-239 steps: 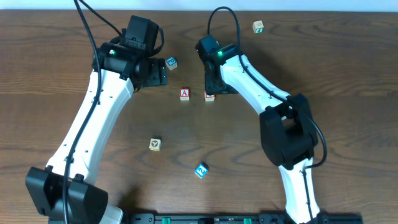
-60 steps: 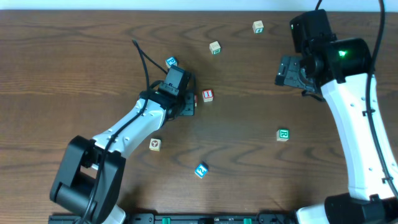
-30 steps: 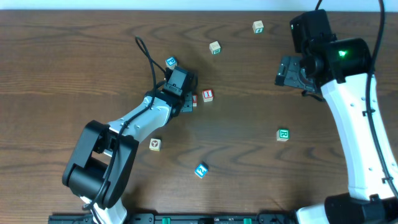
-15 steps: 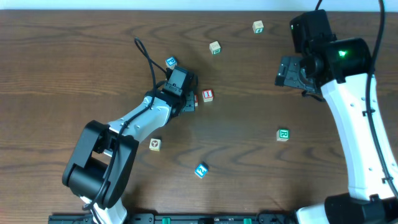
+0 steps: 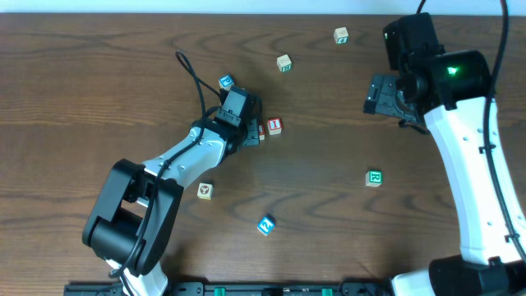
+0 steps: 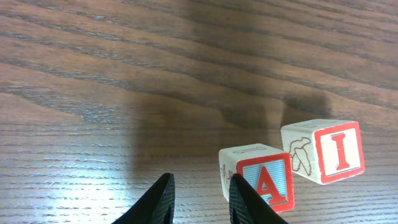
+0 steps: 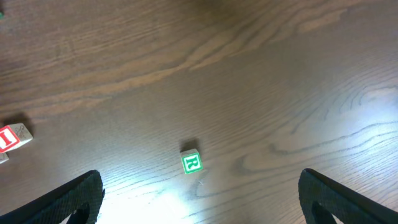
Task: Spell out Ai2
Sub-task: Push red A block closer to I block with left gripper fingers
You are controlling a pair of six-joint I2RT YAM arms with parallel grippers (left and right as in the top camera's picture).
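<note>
Overhead. Left gripper down near the middle of the table, fingers drawn almost together. Just right of it and partly hidden by it, the A cube. Right again and just beside that, the I cube, red letter up. Far blue-marked cube just beyond the left arm's wrist, near blue-marked cube well toward the near edge. Too small to tell which of the two carries the 2. Right gripper at the far right, well apart from every cube. Green-marked cube nearer than it, alone on the wood.

Left wrist. Left gripper low over bare wood, clenched to a narrow gap with nothing in it. A cube outside the gap, at the finger on the right. Cannot tell whether touching it or just beside it. I cube right of the A cube and slightly farther, corners overlapping in view, contact unclear.

Right wrist. Right gripper released, fingers spread wide over bare table. Green-marked cube between them and a little farther on. I cube at the left edge, cut off.
</note>
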